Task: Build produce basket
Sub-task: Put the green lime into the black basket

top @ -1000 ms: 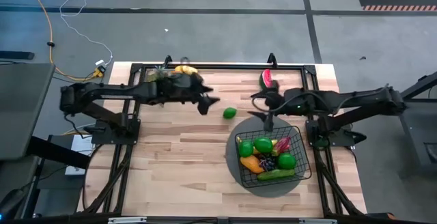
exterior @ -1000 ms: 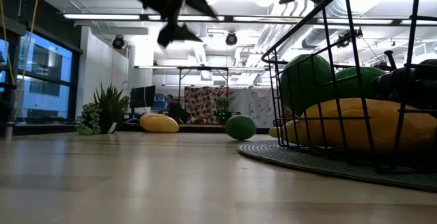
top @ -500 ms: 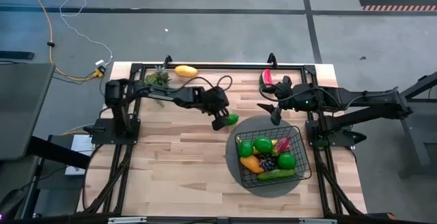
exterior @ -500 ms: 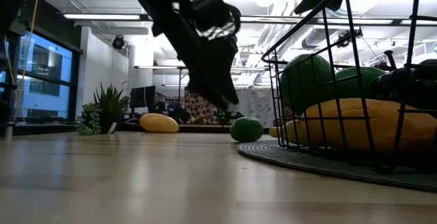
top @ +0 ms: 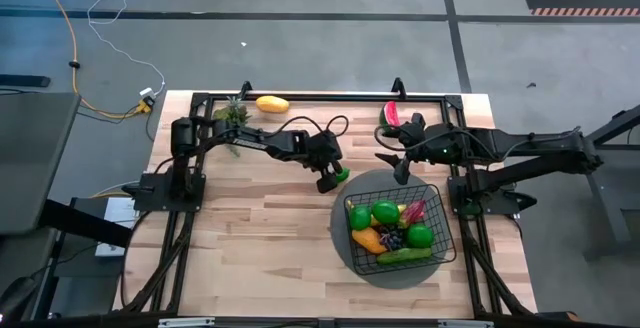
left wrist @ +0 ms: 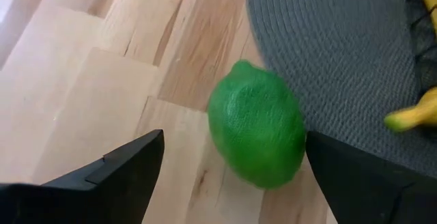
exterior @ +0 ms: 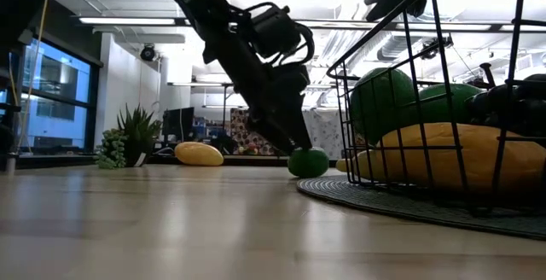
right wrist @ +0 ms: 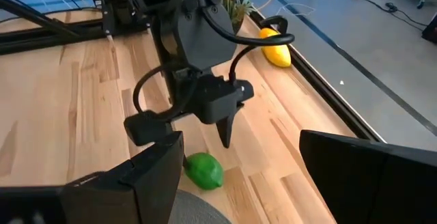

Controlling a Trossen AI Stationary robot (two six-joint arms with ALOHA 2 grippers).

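Note:
A green lime (left wrist: 256,132) lies on the wood table against the edge of the round grey mat (left wrist: 341,60). My left gripper (top: 333,178) is open and low over the lime (top: 341,174), one finger on each side. The black wire basket (top: 349,205) stands on the mat (top: 345,253) and holds limes, an orange mango, dark grapes, a cucumber and a pinkish-red dragon fruit. My right gripper (top: 400,168) hovers open beyond the basket's far side, beside the watermelon slice (top: 391,115). My left gripper comes at the lime slanting down from the table's left, fingers on either side of its middle. The finger (left wrist: 362,176) on the mat side is right up against the lime; I cannot tell whether it touches. The lime rests on the table.
A yellow fruit (top: 271,104) and a spiky green plant piece (top: 232,116) lie by the far edge on the left. A black frame (top: 300,96) borders the table. Bare wood (top: 260,238) stretches left of the mat toward the near edge.
My left gripper has swung from the far left part of the table toward the right and near edge and come down over the lime, staying open. The lime has shifted a little toward the near edge and the mat.

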